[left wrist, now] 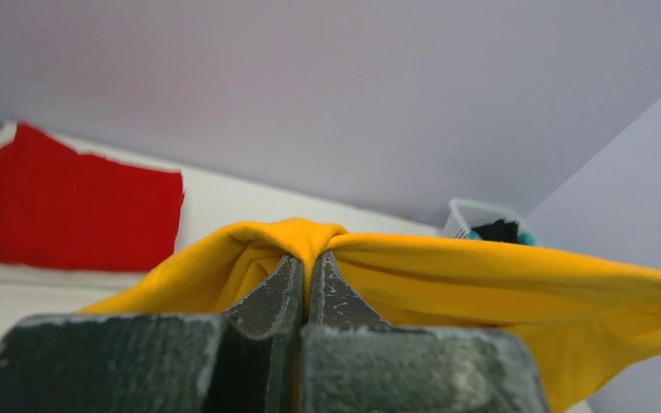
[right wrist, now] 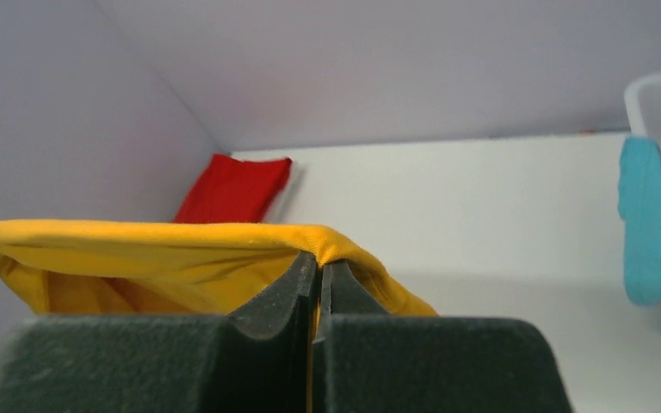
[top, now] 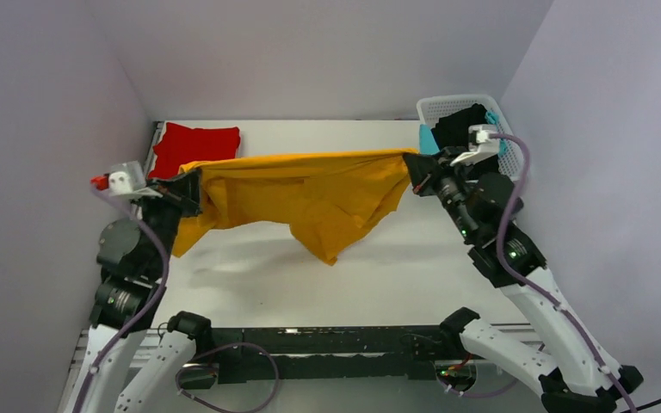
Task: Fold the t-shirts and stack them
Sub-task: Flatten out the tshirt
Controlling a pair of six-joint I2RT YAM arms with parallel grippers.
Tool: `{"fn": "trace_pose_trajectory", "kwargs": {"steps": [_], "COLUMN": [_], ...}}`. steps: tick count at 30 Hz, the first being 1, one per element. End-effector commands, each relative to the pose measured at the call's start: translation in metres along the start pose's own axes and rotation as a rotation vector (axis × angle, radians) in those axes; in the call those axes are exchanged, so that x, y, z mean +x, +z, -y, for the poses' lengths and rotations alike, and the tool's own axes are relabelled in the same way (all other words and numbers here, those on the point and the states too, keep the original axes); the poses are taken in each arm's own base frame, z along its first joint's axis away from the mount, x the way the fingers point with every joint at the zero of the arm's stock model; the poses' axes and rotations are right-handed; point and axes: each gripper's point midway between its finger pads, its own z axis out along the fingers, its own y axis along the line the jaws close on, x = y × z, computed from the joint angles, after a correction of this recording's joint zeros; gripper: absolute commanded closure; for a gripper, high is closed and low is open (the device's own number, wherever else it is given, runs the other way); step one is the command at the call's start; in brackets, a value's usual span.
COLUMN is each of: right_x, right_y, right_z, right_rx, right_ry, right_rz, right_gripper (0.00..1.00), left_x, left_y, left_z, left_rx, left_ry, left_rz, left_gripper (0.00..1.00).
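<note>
A: Where's the yellow t-shirt [top: 310,194]?
B: In the air, stretched left-right between the arms and sagging over the table [top: 447,258].
A: Fingers?
B: Left gripper [left wrist: 307,262] and right gripper [right wrist: 318,267] are both pinched tight on its top edge, one per end (neither nearer). The folded red t-shirt [top: 196,144] lies far-left.

Soft, even overhead light; a faint shadow on the bench [top: 250,258] under the cloth. Wrist views blur up close.
</note>
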Motion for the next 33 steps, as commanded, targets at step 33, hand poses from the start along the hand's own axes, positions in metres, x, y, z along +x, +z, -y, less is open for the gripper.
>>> {"fn": "trace_pose_trajectory", "kwargs": {"steps": [33], "right_x": [0.044], "right_y": [0.009], "right_z": [0.088], "right_rx": [0.243], "right_ry": [-0.124], "right_rz": [-0.415], "right_gripper": [1.0], "left_x": [0.083], "left_y": [0.091], "left_z": [0.005], "left_rx": [0.434], "left_ry": [0.475], "left_rz": [-0.545], "left_gripper": [1.0]}}
